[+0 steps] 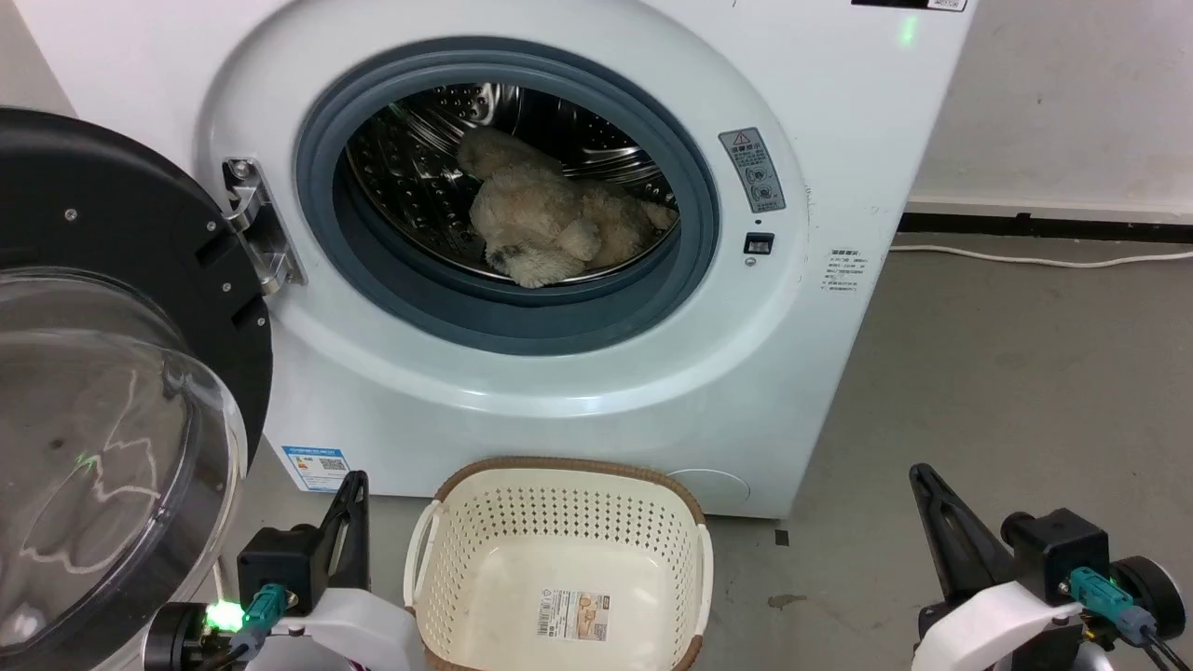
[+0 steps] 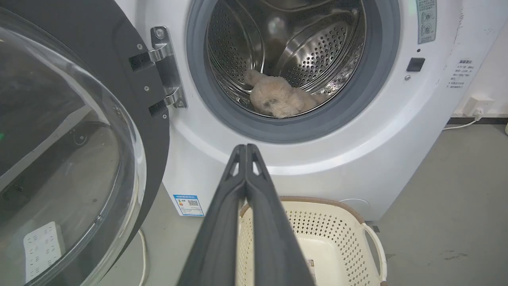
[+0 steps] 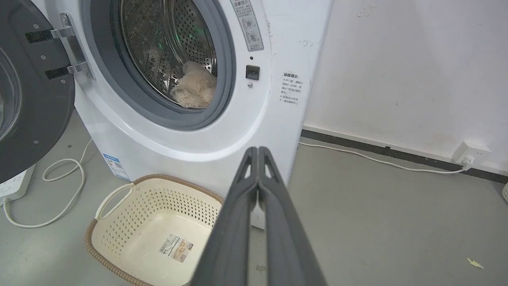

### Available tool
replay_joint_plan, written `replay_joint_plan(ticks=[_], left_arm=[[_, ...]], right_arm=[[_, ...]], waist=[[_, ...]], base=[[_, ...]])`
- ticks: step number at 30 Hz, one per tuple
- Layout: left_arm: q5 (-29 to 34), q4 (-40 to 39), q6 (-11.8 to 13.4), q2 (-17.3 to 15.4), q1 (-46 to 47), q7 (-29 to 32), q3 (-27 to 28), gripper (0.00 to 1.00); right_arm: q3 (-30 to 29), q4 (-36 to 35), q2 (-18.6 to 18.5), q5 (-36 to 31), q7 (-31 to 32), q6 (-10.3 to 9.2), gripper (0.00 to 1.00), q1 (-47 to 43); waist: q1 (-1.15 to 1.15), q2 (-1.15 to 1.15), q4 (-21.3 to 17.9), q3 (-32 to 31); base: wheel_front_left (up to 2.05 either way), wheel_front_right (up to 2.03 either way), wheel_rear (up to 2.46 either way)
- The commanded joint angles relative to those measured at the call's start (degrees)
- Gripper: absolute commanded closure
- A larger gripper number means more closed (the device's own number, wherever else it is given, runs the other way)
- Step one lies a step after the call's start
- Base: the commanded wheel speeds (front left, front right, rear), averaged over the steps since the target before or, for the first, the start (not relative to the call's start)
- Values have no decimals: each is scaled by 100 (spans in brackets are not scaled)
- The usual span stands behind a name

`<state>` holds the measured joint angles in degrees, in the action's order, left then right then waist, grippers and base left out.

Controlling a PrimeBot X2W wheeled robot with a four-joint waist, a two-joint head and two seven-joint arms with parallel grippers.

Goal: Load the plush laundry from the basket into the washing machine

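The left hand (image 2: 246, 147) and right hand (image 3: 258, 150), both clenched empty, flank the basket (image 1: 559, 463). Bare floor (image 1: 979, 373) spreads to the basket's right.

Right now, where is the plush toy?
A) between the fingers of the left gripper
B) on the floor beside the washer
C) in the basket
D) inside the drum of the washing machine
D: the plush laundry lies in the drum of the washing machine, the basket holds just its label sticker, and the left gripper is shut on nothing.
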<state>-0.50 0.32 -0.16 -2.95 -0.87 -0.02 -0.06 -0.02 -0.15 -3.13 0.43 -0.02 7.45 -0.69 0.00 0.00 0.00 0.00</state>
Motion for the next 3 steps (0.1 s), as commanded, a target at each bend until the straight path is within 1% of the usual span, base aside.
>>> replay_joint_plan(ticks=[1,3], left_arm=[[50,-32,16,7,87,2,6,100],[50,-32,16,7,87,2,6,100]], right_arm=[[2,15,25,-43,2,3,100,69],[2,15,25,-43,2,3,100,69]], waist=[[0,0,0,0],[0,0,0,0]], base=[[0,0,0],[0,0,0]])
